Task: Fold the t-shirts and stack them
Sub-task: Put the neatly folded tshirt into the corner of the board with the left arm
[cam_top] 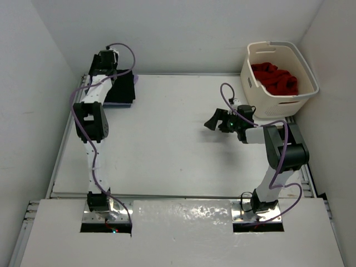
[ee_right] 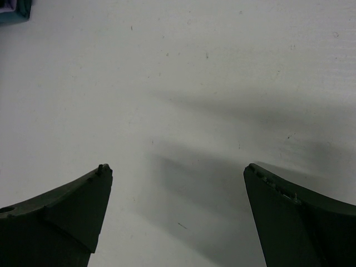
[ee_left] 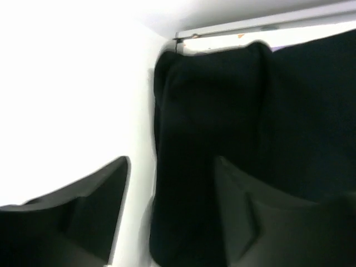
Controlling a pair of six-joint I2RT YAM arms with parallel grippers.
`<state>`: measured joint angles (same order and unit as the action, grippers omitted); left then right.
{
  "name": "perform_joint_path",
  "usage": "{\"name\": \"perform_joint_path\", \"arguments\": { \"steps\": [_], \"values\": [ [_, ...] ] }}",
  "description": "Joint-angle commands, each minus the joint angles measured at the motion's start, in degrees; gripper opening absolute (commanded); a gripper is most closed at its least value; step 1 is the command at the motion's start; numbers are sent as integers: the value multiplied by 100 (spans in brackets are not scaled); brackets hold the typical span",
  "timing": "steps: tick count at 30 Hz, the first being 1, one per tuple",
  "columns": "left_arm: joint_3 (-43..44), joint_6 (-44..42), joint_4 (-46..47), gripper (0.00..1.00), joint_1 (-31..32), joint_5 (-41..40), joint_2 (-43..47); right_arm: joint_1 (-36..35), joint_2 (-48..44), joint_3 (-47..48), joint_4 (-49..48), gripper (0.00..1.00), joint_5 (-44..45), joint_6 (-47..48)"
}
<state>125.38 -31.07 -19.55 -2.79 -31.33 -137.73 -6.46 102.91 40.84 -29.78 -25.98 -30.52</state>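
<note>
Left end effector (ee_left: 172, 161): fingers partly apart, gripping nothing, over the black t-shirt (ee_left: 211, 111) edge.
Right end effector (ee_right: 178, 167): spread wide, holding nothing, above the tabletop (cam_top: 167, 139).
Black t-shirt: far-left tabletop corner.
Red t-shirt (cam_top: 275, 78): bunched inside the basket (cam_top: 278, 103).

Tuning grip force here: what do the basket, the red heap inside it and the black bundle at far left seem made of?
Basket: probably rigid cream plastic, smooth, slotted walls. Red t-shirt: soft cloth, crumpled. Black t-shirt: matte cloth, soft rounded fold edges.
</note>
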Motion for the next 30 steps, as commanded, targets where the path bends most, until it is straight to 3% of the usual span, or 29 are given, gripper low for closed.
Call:
{"name": "perform_joint_path", "arguments": {
  "steps": [1,2,5,6,11,15,18,19,24,26,30],
  "values": [
    [311,-48,259,66,-108,-277,124,31,27,240,-98,99,-39,108],
    [337,-48,241,68,-99,-303,132,31,18,240,-89,99,-48,117],
    [416,109,233,97,-117,-418,203,31,-60,205,-63,99,-39,143],
    [460,197,180,100,-117,-374,229,31,-87,196,-54,99,-30,152],
    [654,1285,-373,100,-108,547,782,31,-298,135,-19,99,-39,204],
    [251,2654,-375,100,-108,2415,1860,31,-526,126,174,99,162,362],
    [-662,3517,-41,100,-12,2991,2512,22,-676,179,534,99,391,582],
    [-1386,3885,299,100,58,3010,2984,13,-772,231,613,99,583,687],
    [-4243,4030,1785,100,1384,1755,4489,-110,-1097,950,1957,99,1480,1364],
    [-4801,4108,2137,100,1797,1779,4737,-145,-1230,1232,2335,99,1815,1540],
    [-5759,4530,2367,100,1905,2069,5115,-119,-1160,2538,2871,99,2148,1962]
  ]
}}
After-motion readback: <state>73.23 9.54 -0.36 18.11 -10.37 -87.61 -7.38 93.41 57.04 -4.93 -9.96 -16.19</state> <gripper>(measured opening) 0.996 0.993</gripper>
